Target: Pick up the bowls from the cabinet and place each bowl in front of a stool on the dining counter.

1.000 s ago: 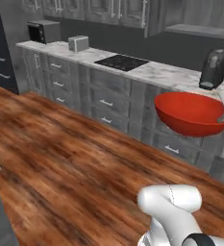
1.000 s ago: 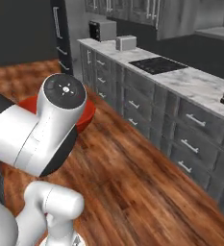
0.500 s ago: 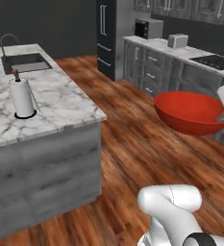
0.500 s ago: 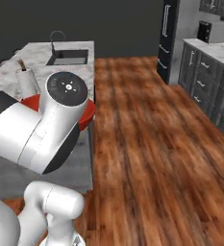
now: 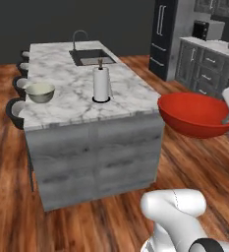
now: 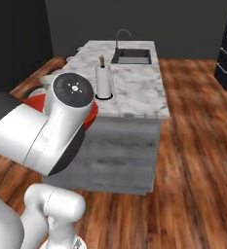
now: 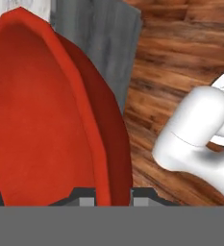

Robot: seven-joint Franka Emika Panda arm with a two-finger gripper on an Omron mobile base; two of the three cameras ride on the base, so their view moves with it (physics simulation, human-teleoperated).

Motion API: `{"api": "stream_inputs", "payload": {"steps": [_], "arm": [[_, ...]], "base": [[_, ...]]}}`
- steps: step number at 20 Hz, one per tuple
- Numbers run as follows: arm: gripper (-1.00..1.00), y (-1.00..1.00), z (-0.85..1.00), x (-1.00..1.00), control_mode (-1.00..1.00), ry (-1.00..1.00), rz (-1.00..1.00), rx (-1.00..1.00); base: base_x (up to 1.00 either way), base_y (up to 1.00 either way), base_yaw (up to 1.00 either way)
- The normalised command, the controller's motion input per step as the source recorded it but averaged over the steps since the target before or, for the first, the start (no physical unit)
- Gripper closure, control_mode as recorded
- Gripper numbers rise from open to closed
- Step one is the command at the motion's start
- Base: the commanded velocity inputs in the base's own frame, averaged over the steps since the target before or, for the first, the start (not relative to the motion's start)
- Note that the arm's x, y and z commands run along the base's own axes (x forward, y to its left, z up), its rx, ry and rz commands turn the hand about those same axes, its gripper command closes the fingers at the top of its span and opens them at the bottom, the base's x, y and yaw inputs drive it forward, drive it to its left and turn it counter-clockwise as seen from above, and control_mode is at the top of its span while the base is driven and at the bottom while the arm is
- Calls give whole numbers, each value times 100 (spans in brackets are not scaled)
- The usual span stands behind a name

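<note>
The glossy red bowl (image 5: 194,114) hangs in the air off the near right corner of the dining counter (image 5: 76,110), at about counter-top height. In the hand view my gripper (image 7: 112,196) is shut on the red bowl (image 7: 46,125), with the rim between the fingertips. My own arm covers most of the red bowl (image 6: 91,115) in the right base view. The cream bowl (image 5: 40,92) sits on the marble top near its left edge, in front of a stool (image 5: 16,109). More stools (image 5: 20,83) line that side. The cabinet is partly in view.
A paper towel roll (image 5: 101,83) stands upright mid-counter, with the black sink and tap (image 5: 89,55) behind it. A dark tall fridge (image 5: 162,34) and grey drawer units (image 5: 207,74) stand at the back right. Wooden floor (image 6: 198,146) lies open right of the island.
The whole picture has swung from the cooktop worktop round to the dining counter, so the base has moved. The red bowl stays in my grip, in the same place relative to the arm.
</note>
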Motion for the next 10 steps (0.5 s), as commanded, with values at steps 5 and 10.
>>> {"api": "stream_inputs", "payload": {"steps": [5, 10], "arm": [[100, 0, 0, 0, 100, 0, 0, 0], [100, 0, 0, 0, 100, 0, 0, 0]], "base": [[16, 100, -1], [35, 100, -15]]}}
